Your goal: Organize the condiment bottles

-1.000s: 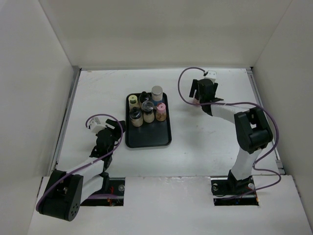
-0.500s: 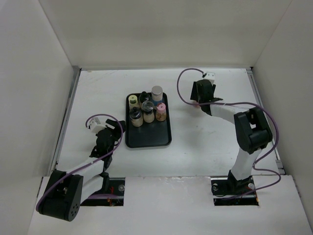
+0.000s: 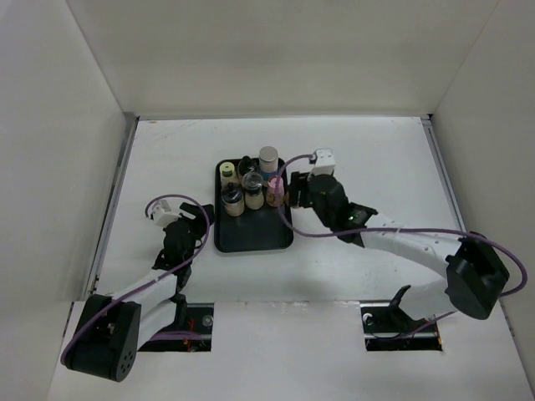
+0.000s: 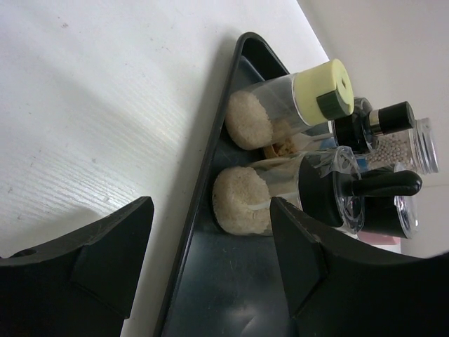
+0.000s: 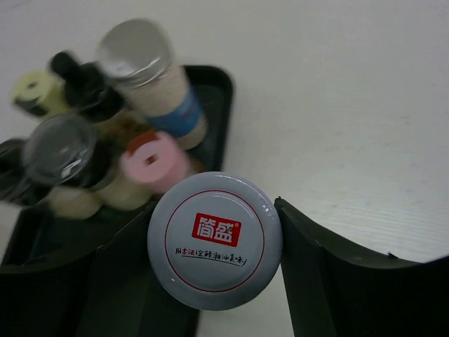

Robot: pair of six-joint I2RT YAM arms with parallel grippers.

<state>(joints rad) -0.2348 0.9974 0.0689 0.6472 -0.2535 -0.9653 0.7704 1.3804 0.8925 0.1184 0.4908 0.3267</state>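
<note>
As the grey-capped jar (image 5: 215, 241) probably belongs in the tray (image 3: 251, 232), the right gripper (image 3: 291, 190) pinches it at the rim, pink jar (image 5: 154, 160) just ahead; the left gripper (image 4: 210, 232) is spread, idle.

Table: white matte table top (image 3: 376, 159), with a faint grain visible in the wrist views.
Back wall: plain off-white back wall (image 3: 276, 50), meeting the table's far edge.
Side walls: left wall (image 3: 50, 167) and right wall (image 3: 493, 125), 2 plain off-white panels.
Edges: grey left strip (image 3: 117, 196) and grey right strip (image 3: 451, 196) along the table sides.
Near side: white ledge (image 3: 284, 351) with 2 rectangular cut-outs.
Light: even and diffuse, shadows soft.
</note>
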